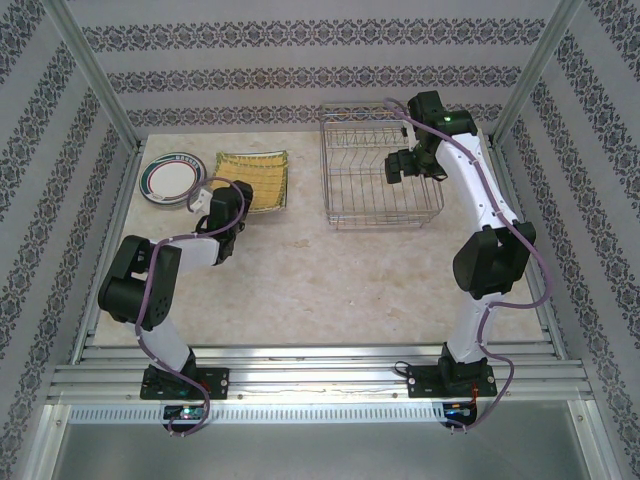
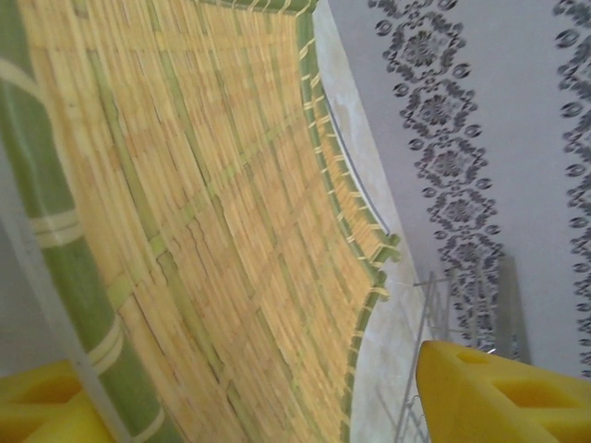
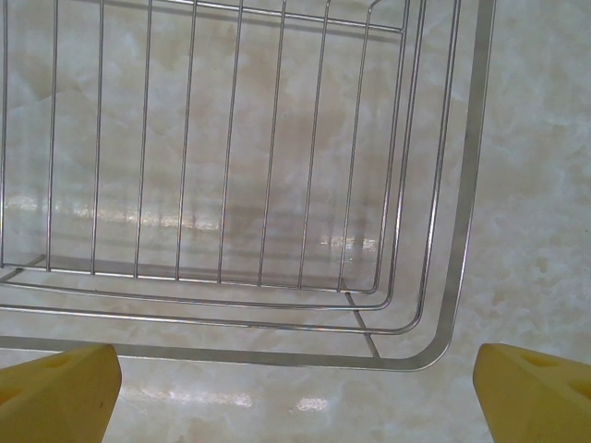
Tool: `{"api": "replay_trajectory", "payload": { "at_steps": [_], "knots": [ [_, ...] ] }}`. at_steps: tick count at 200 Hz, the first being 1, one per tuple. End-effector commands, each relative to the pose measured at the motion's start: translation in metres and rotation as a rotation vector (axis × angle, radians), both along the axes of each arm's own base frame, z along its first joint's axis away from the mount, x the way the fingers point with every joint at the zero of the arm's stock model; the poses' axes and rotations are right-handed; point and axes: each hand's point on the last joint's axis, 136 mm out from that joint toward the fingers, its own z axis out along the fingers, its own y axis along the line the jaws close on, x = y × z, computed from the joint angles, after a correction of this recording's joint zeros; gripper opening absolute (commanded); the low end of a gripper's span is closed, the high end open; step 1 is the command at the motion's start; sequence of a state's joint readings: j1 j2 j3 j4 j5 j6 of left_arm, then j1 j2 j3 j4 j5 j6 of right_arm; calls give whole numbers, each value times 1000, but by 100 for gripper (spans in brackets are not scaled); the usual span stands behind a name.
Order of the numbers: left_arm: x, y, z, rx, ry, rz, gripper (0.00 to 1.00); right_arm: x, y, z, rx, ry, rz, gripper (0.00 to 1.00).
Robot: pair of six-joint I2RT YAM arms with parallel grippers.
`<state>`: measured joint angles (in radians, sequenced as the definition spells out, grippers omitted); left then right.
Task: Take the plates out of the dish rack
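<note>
The dish rack (image 1: 380,170) is a silver wire basket at the back right of the table, and I see no plates in it. A yellow woven square plate (image 1: 253,178) lies flat at the back left, with a round green-banded plate (image 1: 172,178) to its left. My left gripper (image 1: 232,196) is at the woven plate's near left edge. In the left wrist view the woven plate (image 2: 212,212) lies between the spread yellow fingers (image 2: 499,397), and my left gripper (image 2: 268,406) is open. My right gripper (image 1: 410,168) hangs open over the rack's right side, above a rack corner (image 3: 434,341).
Patterned walls and metal corner posts (image 1: 95,80) close in the table on three sides. A thin part of the rack's wire frame (image 2: 429,323) shows past the woven plate. Bare marble tabletop (image 1: 320,280) lies between the plates, the rack and the arm bases.
</note>
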<state>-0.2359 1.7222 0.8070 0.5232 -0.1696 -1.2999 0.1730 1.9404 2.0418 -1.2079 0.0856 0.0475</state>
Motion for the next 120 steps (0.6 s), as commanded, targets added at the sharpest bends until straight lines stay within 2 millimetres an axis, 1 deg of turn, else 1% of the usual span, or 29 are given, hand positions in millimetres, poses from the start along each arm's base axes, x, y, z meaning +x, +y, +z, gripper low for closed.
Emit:
{"api": "replay_trajectory", "payload": {
  "at_steps": [1, 27, 70, 84, 102, 120],
  "knots": [
    [4, -5, 5, 57, 20, -20, 72, -3, 3, 4, 7, -12, 19, 98],
    [3, -9, -3, 72, 60, -47, 72, -4, 2, 4, 13, -19, 18, 98],
    [-7, -12, -14, 108, 136, -89, 74, -2, 5, 0, 30, -18, 19, 98],
    [-9, -11, -21, 120, 165, -98, 75, -1, 6, 0, 35, -21, 21, 98],
    [-8, -13, -26, 131, 177, -107, 75, 1, 7, -2, 44, -22, 22, 98],
    [-2, -15, -29, 132, 184, -113, 75, 2, 8, -3, 48, -19, 26, 98]
  ]
}}
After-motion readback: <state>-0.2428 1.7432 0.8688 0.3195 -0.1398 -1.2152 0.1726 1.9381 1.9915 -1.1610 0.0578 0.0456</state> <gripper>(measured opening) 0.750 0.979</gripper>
